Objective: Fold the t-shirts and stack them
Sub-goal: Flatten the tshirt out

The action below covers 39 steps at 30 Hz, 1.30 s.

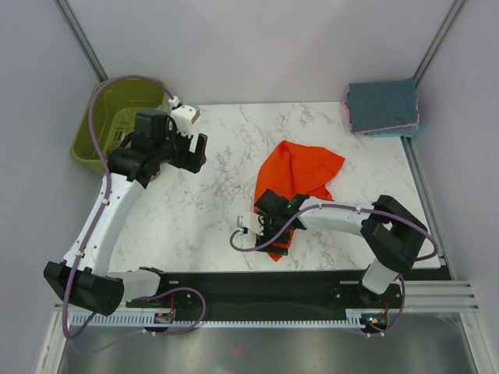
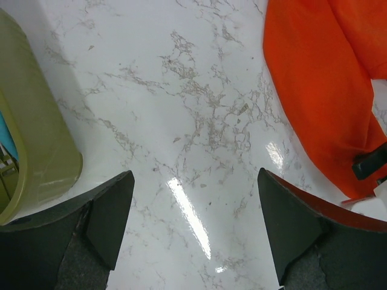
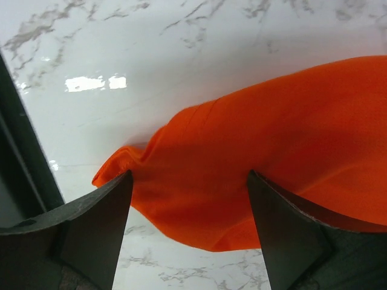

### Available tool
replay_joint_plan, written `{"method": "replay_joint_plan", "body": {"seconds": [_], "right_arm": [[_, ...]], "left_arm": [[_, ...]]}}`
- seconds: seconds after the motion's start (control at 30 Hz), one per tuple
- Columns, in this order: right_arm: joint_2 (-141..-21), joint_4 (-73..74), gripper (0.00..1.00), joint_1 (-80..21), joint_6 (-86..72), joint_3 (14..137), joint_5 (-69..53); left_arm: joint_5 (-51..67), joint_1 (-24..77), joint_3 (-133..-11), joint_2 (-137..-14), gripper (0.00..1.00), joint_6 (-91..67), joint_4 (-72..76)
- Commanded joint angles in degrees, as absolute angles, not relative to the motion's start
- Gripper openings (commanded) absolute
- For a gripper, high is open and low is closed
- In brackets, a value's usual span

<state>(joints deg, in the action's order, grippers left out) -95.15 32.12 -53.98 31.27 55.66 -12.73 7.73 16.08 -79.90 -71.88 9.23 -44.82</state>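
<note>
A bright orange-red t-shirt (image 1: 300,178) lies crumpled on the marble table, right of middle, with a narrow end trailing toward the front edge. My right gripper (image 1: 271,209) is low over that near end. In the right wrist view its jaws (image 3: 188,208) are open, with the orange cloth (image 3: 260,151) between and beyond them. My left gripper (image 1: 198,153) is open and empty above bare marble (image 2: 193,211), left of the shirt (image 2: 320,84). A folded stack (image 1: 382,107) lies at the back right corner: slate-blue on top, pink and teal edges beneath.
An olive-green plastic basket (image 1: 117,121) stands off the table's back left corner; its wall shows in the left wrist view (image 2: 42,151), with something teal inside. A black rail (image 1: 257,284) runs along the front edge. Grey walls close in the back and sides.
</note>
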Motion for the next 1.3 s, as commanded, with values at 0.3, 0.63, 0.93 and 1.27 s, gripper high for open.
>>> {"method": "replay_joint_plan", "body": {"seconds": [0.3,0.63,0.93,1.27], "right_arm": [[-96.3,28.2,0.00,-54.7,30.3,63.4,1.1],[-86.3,28.2,0.00,-50.0,41.8,95.3,11.8],[-92.3,23.5,0.00,-48.7,53.9,120.0,17.5],[-85.2,31.0,0.75,-49.0,36.9,91.9,11.4]], "left_arm": [[11.0,14.9,-81.6,-70.2,0.89,7.2,-44.6],[8.7,14.9,-80.9,-71.8,0.88,7.6,-43.5],[9.6,14.8,-83.8,-74.3,0.88,6.6,-42.7],[6.1,14.8,-85.8,-74.6,0.90,8.1,-42.5]]}}
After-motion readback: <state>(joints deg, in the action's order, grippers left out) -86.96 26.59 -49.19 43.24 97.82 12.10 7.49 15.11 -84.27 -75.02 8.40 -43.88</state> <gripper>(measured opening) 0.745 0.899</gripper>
